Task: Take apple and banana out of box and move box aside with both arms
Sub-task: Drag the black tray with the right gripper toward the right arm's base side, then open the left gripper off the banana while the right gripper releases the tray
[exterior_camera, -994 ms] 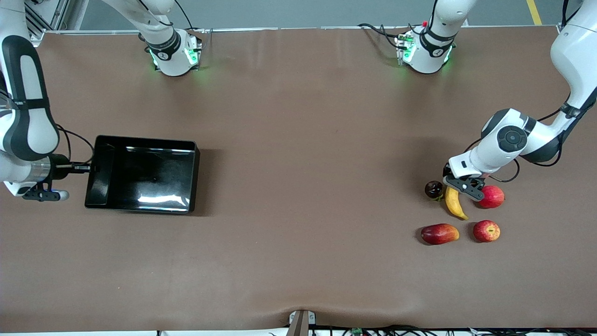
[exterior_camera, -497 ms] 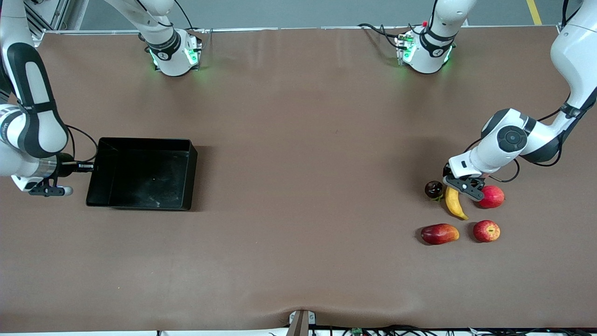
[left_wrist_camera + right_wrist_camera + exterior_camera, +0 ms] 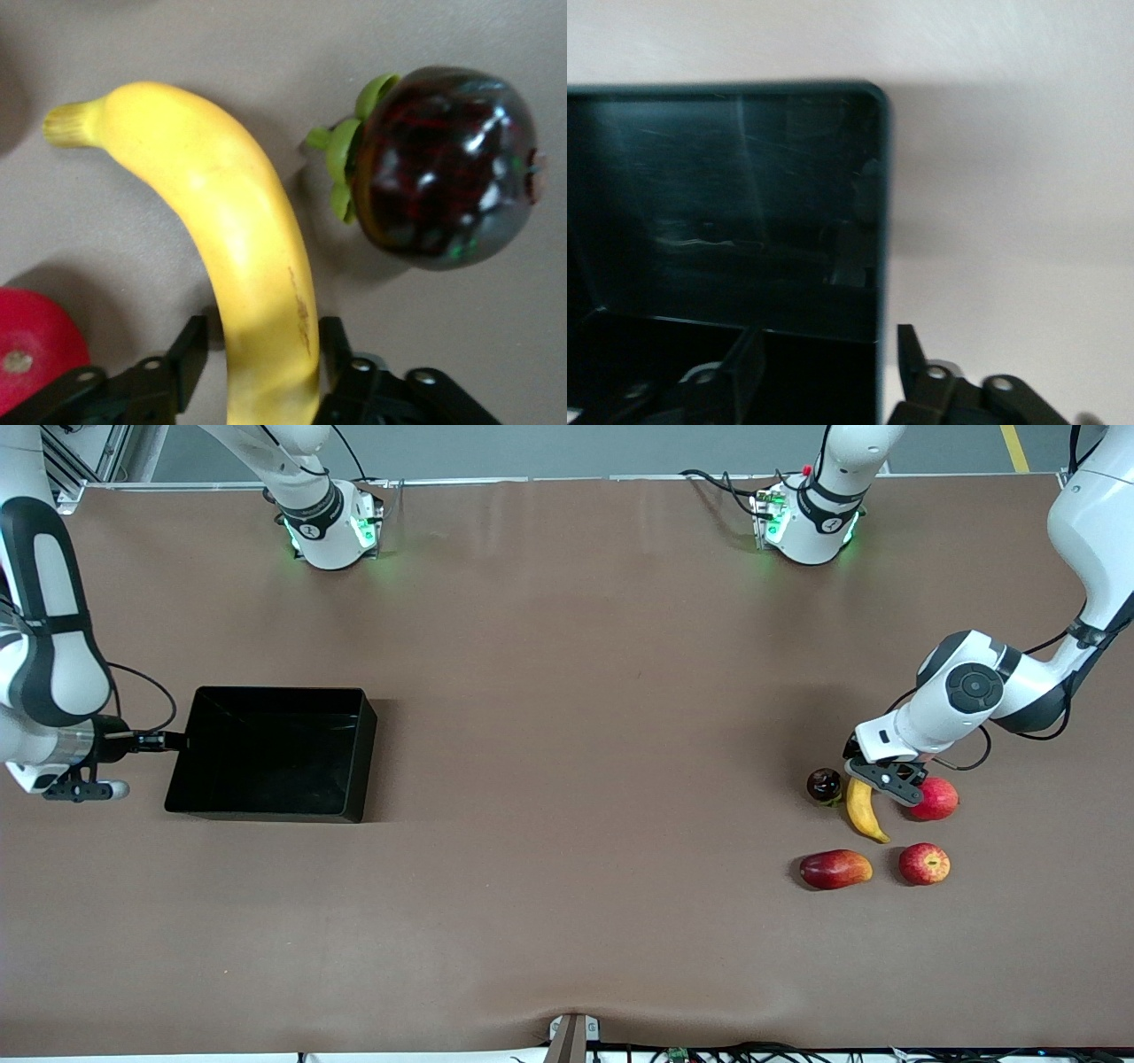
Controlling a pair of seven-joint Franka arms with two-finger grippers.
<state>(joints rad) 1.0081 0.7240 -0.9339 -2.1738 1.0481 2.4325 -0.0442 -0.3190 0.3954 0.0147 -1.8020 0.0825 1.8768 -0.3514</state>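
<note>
Front view: the box point(image 3: 270, 753), empty, sits at the right arm's end of the table point(image 3: 567, 691); its thin, stiff wall is probably the best hold. The apple point(image 3: 924, 864) lies near the banana point(image 3: 864, 810).

Left wrist view: the left gripper point(image 3: 261, 354) straddles the smooth banana, fingers point(image 3: 182, 359) parted, barely gripping.

Right wrist view: the right gripper point(image 3: 824, 359) spans the box wall, loose.

Banana point(image 3: 239, 266) between left gripper point(image 3: 257, 376) fingers; mangosteen point(image 3: 443, 168) just beside. Box point(image 3: 726, 204) wall between right gripper point(image 3: 824, 367) fingers.
</note>
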